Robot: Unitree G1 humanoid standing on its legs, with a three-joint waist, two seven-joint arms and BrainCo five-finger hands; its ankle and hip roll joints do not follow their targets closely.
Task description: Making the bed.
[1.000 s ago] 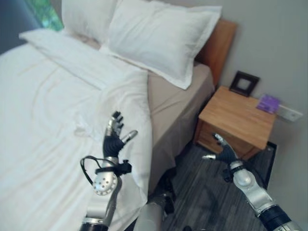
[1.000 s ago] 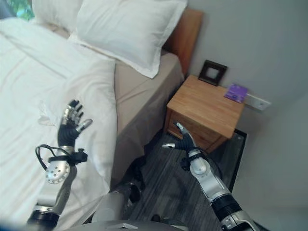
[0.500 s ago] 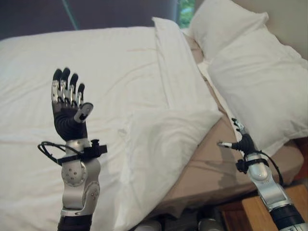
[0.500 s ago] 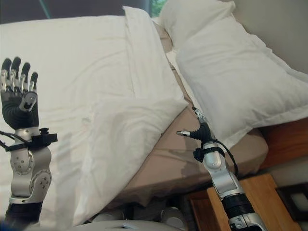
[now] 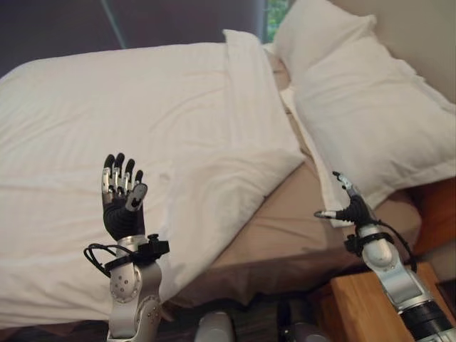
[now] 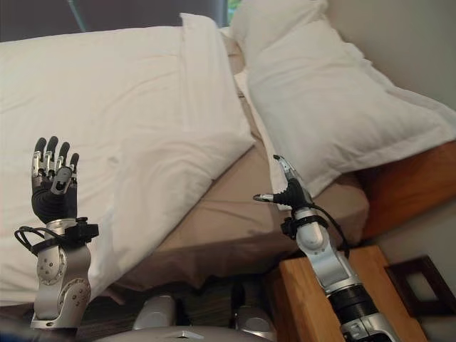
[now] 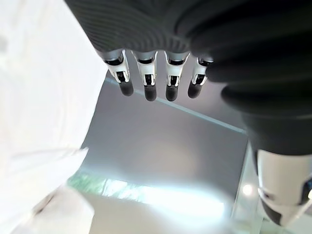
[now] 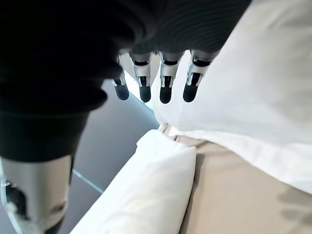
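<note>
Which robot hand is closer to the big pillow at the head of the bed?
The right. The right robot hand hovers open just below the pillow, beside its lower edge over the bare tan sheet. The left robot hand is raised, open, over the white duvet, well away.

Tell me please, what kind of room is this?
Most likely a bedroom. A bed with a white duvet folded back at one corner off a beige sheet, two white pillows against a wooden headboard, and a wooden nightstand beside the bed all point to it.
</note>
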